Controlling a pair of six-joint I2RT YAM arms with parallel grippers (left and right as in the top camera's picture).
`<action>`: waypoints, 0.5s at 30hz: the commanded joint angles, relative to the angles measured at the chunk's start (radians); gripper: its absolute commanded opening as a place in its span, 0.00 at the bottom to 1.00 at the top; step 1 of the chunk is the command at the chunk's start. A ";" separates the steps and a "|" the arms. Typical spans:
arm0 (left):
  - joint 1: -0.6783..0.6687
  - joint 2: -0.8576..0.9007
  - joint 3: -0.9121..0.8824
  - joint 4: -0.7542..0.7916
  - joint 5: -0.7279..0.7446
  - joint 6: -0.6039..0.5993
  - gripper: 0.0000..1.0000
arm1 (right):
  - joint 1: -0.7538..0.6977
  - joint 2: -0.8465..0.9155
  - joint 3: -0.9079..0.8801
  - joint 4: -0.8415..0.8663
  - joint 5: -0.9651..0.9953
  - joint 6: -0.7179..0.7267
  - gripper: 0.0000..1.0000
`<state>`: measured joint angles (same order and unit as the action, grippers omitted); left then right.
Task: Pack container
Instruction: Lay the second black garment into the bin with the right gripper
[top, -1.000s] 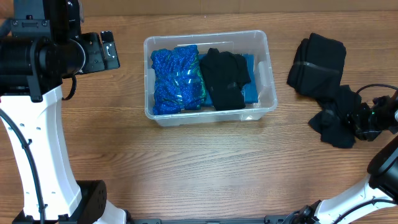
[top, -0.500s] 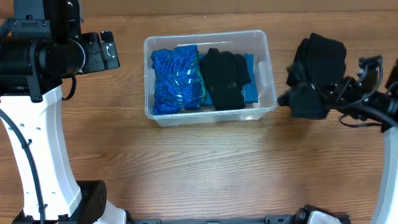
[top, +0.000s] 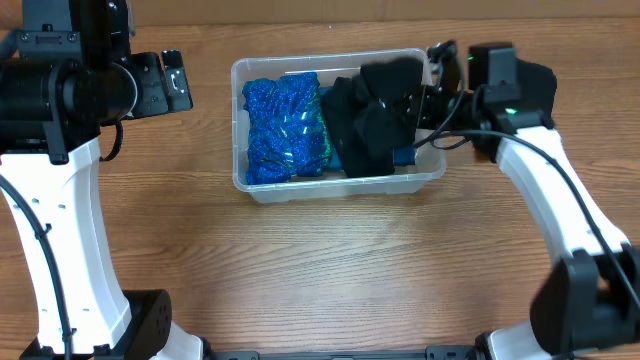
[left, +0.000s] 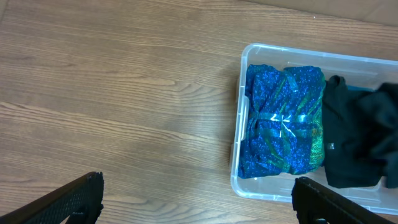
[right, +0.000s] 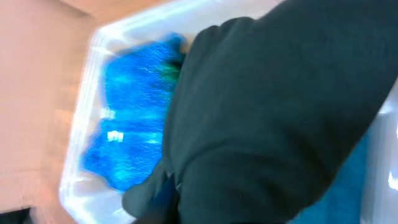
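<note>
From overhead, the container (top: 340, 186) is seen at the far middle of the table (top: 320, 270), with a blue bundle (top: 285, 128) packed in its left half. A black cloth (top: 388, 85) is clamped over its right end by the right gripper (top: 428, 95). From the left wrist, the left gripper (left: 199, 202) is spread wide above wood. The right wrist view is mostly filled by the cloth.

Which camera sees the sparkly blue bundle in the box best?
The left wrist camera: the blue bundle shows whole, big and sharp. Overhead shows it whole but smaller. The right wrist view is blurry, and the black cloth covers part of it.
</note>
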<state>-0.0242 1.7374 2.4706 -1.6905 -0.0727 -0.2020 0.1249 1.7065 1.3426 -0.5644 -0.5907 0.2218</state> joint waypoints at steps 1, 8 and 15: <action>0.004 0.002 -0.002 0.002 -0.009 0.015 1.00 | -0.003 0.066 0.012 -0.048 0.306 -0.049 0.49; 0.004 0.002 -0.002 0.002 -0.009 0.015 1.00 | 0.000 -0.156 0.124 -0.258 0.352 -0.020 0.61; 0.004 0.002 -0.002 0.001 -0.009 0.015 1.00 | 0.072 -0.174 0.077 -0.237 0.400 0.057 0.06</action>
<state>-0.0242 1.7374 2.4702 -1.6905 -0.0727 -0.2020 0.1535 1.4723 1.4528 -0.8486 -0.2405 0.2310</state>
